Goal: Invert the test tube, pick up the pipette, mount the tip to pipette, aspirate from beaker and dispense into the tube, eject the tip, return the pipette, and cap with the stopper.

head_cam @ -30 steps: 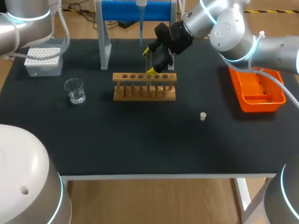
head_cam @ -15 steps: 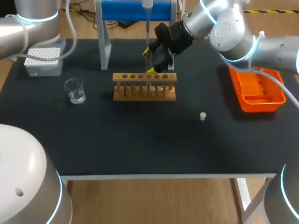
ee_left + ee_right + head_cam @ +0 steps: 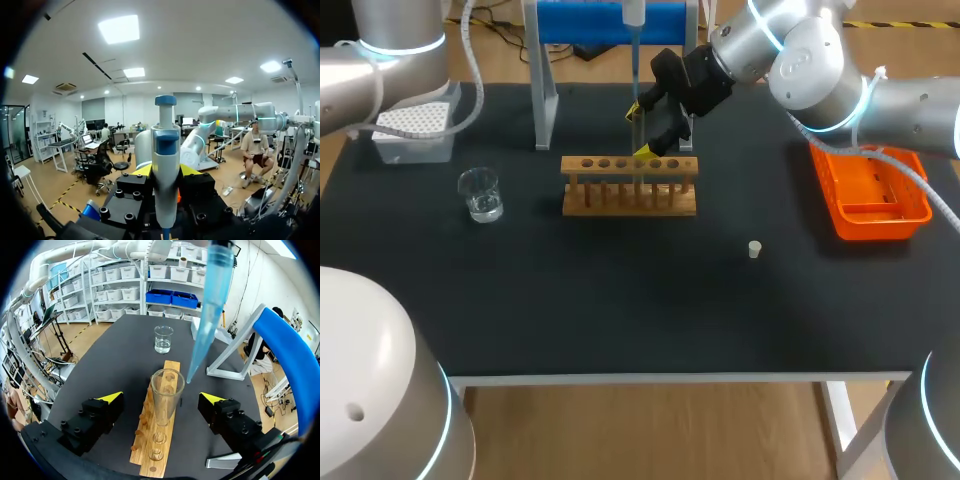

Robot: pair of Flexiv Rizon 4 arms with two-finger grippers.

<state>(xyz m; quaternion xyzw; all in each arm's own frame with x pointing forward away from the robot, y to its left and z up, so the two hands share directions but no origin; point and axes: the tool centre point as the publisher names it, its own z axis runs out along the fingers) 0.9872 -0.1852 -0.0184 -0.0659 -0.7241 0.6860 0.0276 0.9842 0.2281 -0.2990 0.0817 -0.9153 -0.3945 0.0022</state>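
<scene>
Pipette (image 3: 165,145) is clenched in L tool (image 3: 165,171), yellow tips pressed to both sides of its body, plunger end pointing up. Its blue pipette tip (image 3: 207,310) is mounted and hangs over the rack (image 3: 630,165). In the R wrist view the tip's point is just beside the rim of the test tube (image 3: 167,390); can't tell if it's touching.

Test tube stands upright in a rack hole, mouth up, near the rack's middle in the head view. R tool (image 3: 162,400) hovers over it, released: fingers spread wide w/ the tube in the gap btwn them, neither yellow tip touching the glass.

Beaker (image 3: 480,193) w/ clear liquid is on the bench (image 3: 620,300), L of the rack & well apart from it. Stopper (image 3: 754,249) lies alone on the bench, front-R of the rack. Tip box (image 3: 415,130) is at the far L corner area, behind the beaker. Orange basket (image 3: 880,225) sits at the R edge, under the R arm.
</scene>
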